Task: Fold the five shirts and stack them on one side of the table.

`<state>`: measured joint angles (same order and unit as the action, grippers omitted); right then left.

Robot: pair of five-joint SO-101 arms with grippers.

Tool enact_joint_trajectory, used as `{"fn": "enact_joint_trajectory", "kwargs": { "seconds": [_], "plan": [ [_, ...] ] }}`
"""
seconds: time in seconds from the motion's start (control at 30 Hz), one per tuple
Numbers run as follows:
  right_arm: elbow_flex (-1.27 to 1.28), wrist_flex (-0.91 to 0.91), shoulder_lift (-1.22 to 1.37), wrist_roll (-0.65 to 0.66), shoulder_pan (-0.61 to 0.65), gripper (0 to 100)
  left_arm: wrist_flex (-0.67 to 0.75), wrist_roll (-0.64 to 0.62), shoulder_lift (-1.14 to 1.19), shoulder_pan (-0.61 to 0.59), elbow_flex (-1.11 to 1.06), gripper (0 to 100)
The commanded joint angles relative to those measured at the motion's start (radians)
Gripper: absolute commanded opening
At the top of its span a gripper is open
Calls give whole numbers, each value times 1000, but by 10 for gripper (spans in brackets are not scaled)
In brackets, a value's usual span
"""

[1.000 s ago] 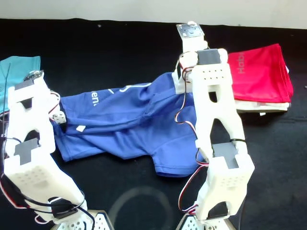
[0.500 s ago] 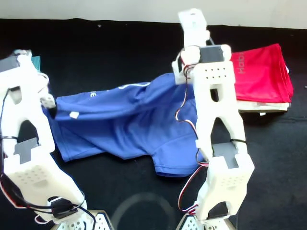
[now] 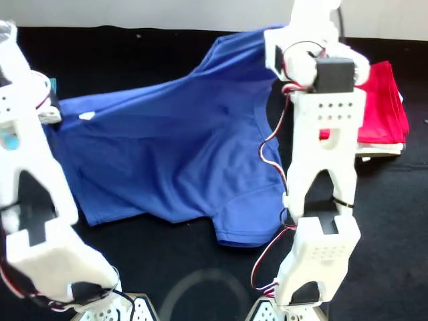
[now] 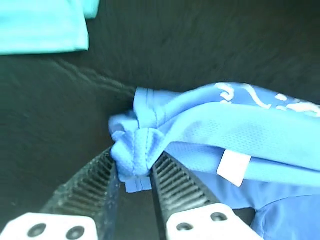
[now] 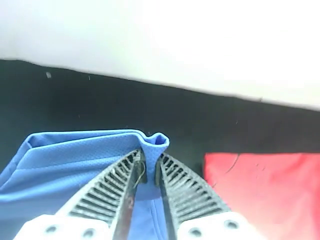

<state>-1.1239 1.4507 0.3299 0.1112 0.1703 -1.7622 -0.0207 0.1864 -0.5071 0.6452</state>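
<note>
left tool (image 4: pixel 134 172): clamped on shirt (image 3: pixel 167 147) edge | right tool (image 5: pixel 150 169): clamped on its other end | shirt hangs stretched side-to-side between them, lower half on tabletop (image 3: pixel 160 261) | red stack (image 3: pixel 378 107): close on right tool's side

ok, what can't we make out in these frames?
1. High view: right arm hides where its fingers grip the blue shirt.
2. High view: red shirt covers the stack beneath; count unclear.
3. Left wrist view: teal shirt cut off by the frame edge; fold state unknown.
</note>
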Motion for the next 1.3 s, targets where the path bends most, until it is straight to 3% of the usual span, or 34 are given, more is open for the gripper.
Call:
{"fn": "enact_joint_trajectory", "kwargs": {
  "seconds": [0.0, 0.43, 0.7, 1.0, 1.27],
  "plan": [
    [-199, 64, -67, 78, -25, 5, -8, 69, -183, 1, -2, 10],
    [-585, 147, -87, 129, -28, 5, -6, 110, -490, -1, -171, 10],
    [-588, 142, -331, 130, -27, 5, -8, 114, -707, -93, -189, 10],
    [-587, 140, -495, 130, -27, 5, -8, 212, -952, -102, -453, 10],
    [-587, 145, -570, 187, -27, 5, -6, 216, -1109, -101, -375, 10]
  ]
}}
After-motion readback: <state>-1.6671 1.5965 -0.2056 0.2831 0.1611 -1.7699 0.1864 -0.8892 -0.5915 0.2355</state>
